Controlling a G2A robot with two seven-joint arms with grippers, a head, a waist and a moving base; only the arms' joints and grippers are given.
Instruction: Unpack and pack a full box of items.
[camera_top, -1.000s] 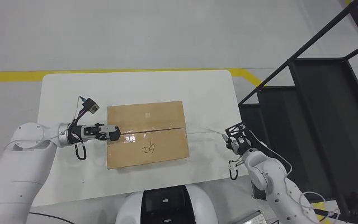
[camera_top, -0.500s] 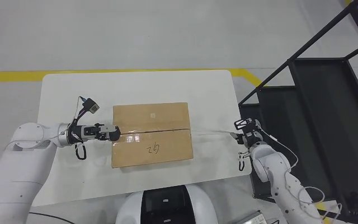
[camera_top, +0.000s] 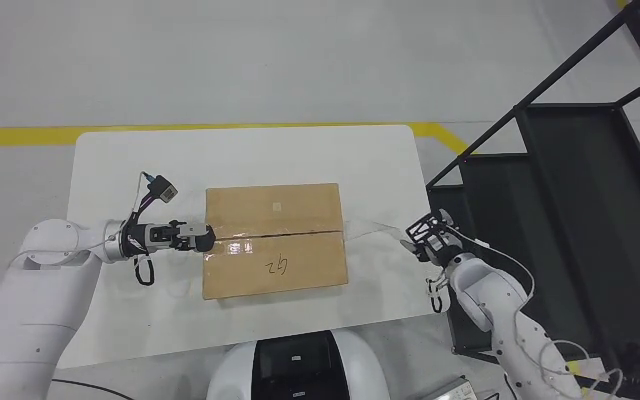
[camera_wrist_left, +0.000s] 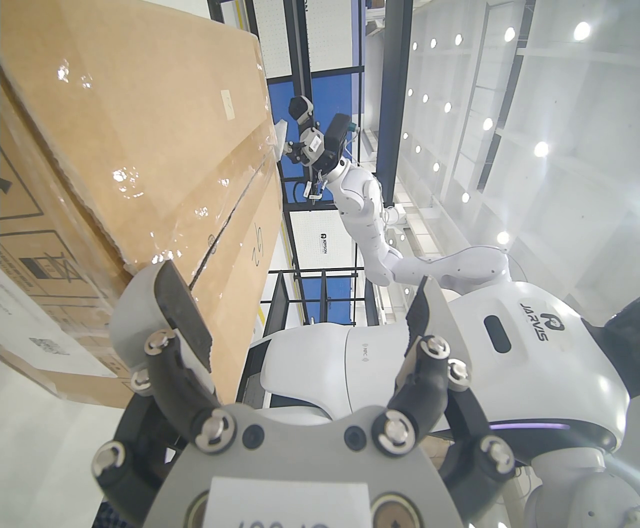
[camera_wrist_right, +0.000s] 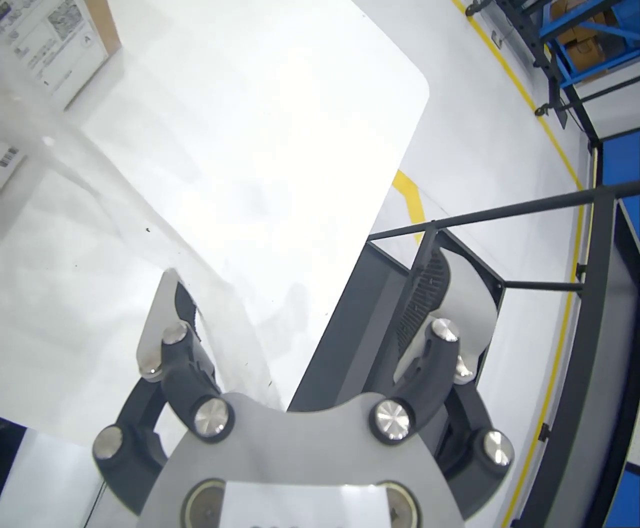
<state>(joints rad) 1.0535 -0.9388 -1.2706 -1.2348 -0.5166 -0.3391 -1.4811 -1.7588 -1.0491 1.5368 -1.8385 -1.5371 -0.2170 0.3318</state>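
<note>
A closed cardboard box (camera_top: 275, 240) sits mid-table, with clear tape along its centre seam. My left gripper (camera_top: 205, 238) stands open at the box's left end; in the left wrist view (camera_wrist_left: 300, 310) one finger (camera_wrist_left: 182, 310) rests against the box edge (camera_wrist_left: 150, 150) at the seam. My right gripper (camera_top: 425, 236) hangs open just past the table's right edge. A peeled strip of clear tape (camera_top: 375, 228) runs from the box's right end to it. In the right wrist view the tape (camera_wrist_right: 100, 175) clings to one finger (camera_wrist_right: 170, 305) of that open gripper (camera_wrist_right: 305, 295).
The white table (camera_top: 250, 155) has bare room behind and in front of the box. A black metal stair frame (camera_top: 540, 170) stands close beside the table's right edge, right under my right gripper (camera_wrist_right: 350, 310). A yellow floor line (camera_top: 100, 132) runs behind the table.
The box has slid a little to the right. My right gripper pulled the tape outward past the table edge, then eased back; the strip now hangs slacker. The left arm kept still.
</note>
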